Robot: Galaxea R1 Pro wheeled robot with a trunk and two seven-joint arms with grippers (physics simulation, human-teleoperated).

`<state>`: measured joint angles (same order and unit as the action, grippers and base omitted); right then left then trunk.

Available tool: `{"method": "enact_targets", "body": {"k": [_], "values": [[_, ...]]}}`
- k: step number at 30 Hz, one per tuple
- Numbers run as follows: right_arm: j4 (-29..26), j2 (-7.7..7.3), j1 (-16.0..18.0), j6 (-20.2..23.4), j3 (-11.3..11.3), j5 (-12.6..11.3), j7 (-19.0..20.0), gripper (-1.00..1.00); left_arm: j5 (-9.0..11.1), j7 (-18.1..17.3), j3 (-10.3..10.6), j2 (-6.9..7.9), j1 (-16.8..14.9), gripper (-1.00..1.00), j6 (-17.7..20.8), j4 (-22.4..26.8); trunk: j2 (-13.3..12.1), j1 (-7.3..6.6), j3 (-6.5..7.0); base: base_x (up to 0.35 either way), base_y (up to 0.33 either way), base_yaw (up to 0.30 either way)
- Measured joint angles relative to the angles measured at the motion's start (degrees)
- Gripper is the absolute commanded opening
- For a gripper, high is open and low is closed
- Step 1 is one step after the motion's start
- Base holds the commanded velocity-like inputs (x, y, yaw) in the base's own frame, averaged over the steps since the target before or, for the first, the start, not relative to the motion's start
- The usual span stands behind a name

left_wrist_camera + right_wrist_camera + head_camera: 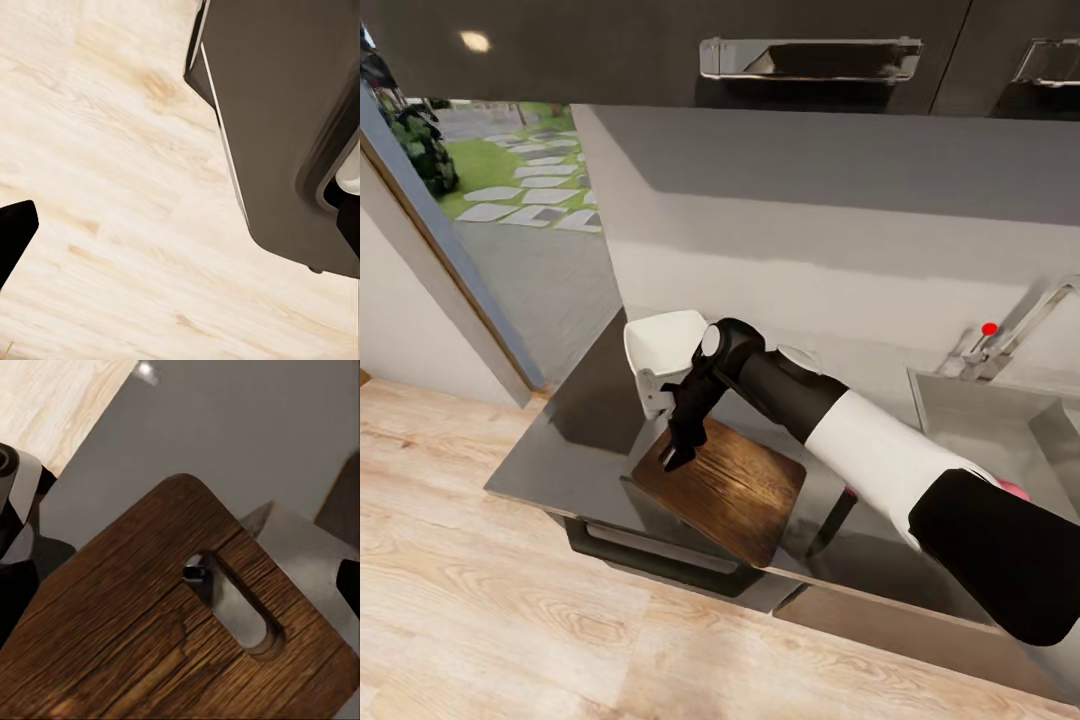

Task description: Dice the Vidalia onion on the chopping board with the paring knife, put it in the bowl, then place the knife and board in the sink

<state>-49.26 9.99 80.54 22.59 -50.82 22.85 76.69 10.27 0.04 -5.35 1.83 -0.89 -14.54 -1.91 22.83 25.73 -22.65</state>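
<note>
Your right gripper (678,452) hangs fingers-down over the far left corner of the chopping board (725,490), at about 10 o'clock from the board's middle. Its dark fingers are wide apart with the board seen between them. In the right wrist view the board's handle slot (238,611) lies just ahead.

The bowl (663,350) sits right behind the wrist, at 12 o'clock from the gripper, partly hidden by it. The board overhangs the countertop (570,430) front edge, tilted. The paring knife (838,515), red handle and dark blade, lies at 3 o'clock from the board, mostly under your forearm. The sink (1000,420) is further right, tap (1010,335) behind it.

Your right arm reaches across from lower right, elbow bent, forearm covering the counter.

Your left gripper (15,232) shows one dark finger over the wood floor (112,187); its state I cannot tell.
</note>
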Motion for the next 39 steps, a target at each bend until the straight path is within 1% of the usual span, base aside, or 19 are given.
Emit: {"method": "enact_targets", "body": {"k": [6,16,18,20,21,22,25,30,33,34,39], "values": [[0.0,0.0,0.0,-0.1,-0.9,0.3,-0.1,1.0,0.0,-0.1,0.0,0.01,0.0,1.0,0.0,0.0,0.0,0.02,0.0,0.112,0.0,0.0],[0.0,0.0,0.0,-0.1,-1.2,0.2,-0.1,1.0,0.0,-0.3,0.0,0.09,0.0,1.0,0.0,0.0,0.0,0.02,0.0,0.004,0.03,0.0],[0.0,0.0,0.0,-0.7,-1.4,0.2,-0.1,1.0,0.0,-0.3,0.0,0.09,0.0,1.0,0.0,0.0,0.0,0.02,0.0,0.0,0.05,0.0],[0.0,0.0,0.0,-1.7,-2.7,0.2,0.0,1.0,0.0,-0.3,0.0,0.09,0.0,1.0,0.0,0.0,0.0,0.02,0.0,0.0,0.017,0.0],[0.0,0.0,0.0,-2.5,-5.3,0.2,0.0,1.0,0.0,-0.3,0.0,0.18,0.0,1.0,0.0,0.0,0.0,0.03,0.0,0.0,0.005,0.0],[0.0,0.0,0.0,-2.7,-6.2,0.2,0.0,1.0,0.0,-0.3,0.0,0.29,0.0,1.0,0.0,0.0,0.0,0.02,0.0,0.0,0.004,0.0],[-0.1,0.0,0.0,-3.0,-7.3,0.2,0.0,1.0,0.0,-0.3,0.0,0.47,0.0,1.0,0.0,0.0,0.0,0.02,0.0,0.0,0.001,0.0],[-0.1,0.0,0.0,-3.1,-7.6,0.1,0.0,1.0,0.0,-0.3,0.0,0.52,0.0,1.0,0.0,0.0,0.0,0.02,0.0,0.0,0.0,0.0],[-0.1,0.0,0.0,-4.0,-7.7,0.1,0.0,1.0,0.0,-0.3,0.0,0.53,0.0,1.0,0.0,0.0,0.0,0.02,0.0,0.015,0.005,0.0],[-0.1,0.0,0.0,-5.0,-7.7,0.1,0.2,1.0,0.0,-0.3,0.0,0.53,0.0,1.0,0.0,0.0,0.0,0.02,0.0,0.066,0.04,0.0],[-0.1,0.0,0.0,-5.5,-7.8,0.1,0.4,1.0,0.0,-0.3,0.0,0.53,0.0,1.0,0.0,0.0,0.0,0.01,0.0,0.135,0.124,0.0]]}}
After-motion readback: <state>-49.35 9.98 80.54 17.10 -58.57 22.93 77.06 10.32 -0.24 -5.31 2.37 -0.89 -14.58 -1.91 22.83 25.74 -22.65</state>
